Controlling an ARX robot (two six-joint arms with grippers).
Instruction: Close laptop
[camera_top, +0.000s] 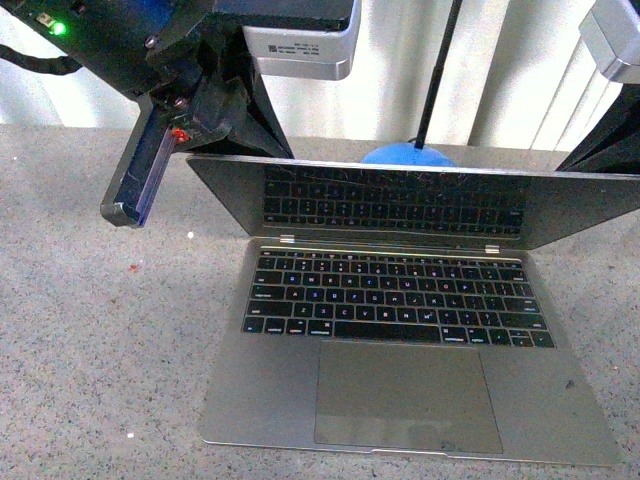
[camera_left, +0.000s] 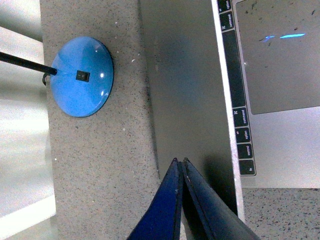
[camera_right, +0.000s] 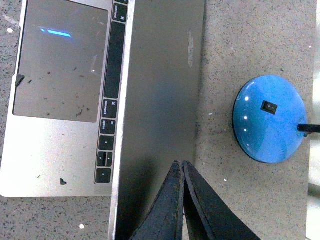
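In the front view, the silver-grey laptop (camera_top: 400, 400) sits mid-bench (camera_top: 90, 350), its scratched black screen tipped well forward over the black keys. In the left wrist view, the left hand (camera_left: 180, 165) is clenched on nothing over the plain lid's left end. In the right wrist view, the right hand (camera_right: 181, 166) is clenched likewise over the right end.

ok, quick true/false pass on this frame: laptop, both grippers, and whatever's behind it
1. The laptop is fully closed. False: the lid is only tilted partway down, and the keyboard is in plain view.
2. The left gripper and right gripper are both shut. True.
3. A blue lamp base stands on the table behind the laptop. True.
4. The right gripper grips the blue lamp base. False: it holds nothing, and its tips are over the back of the lid.
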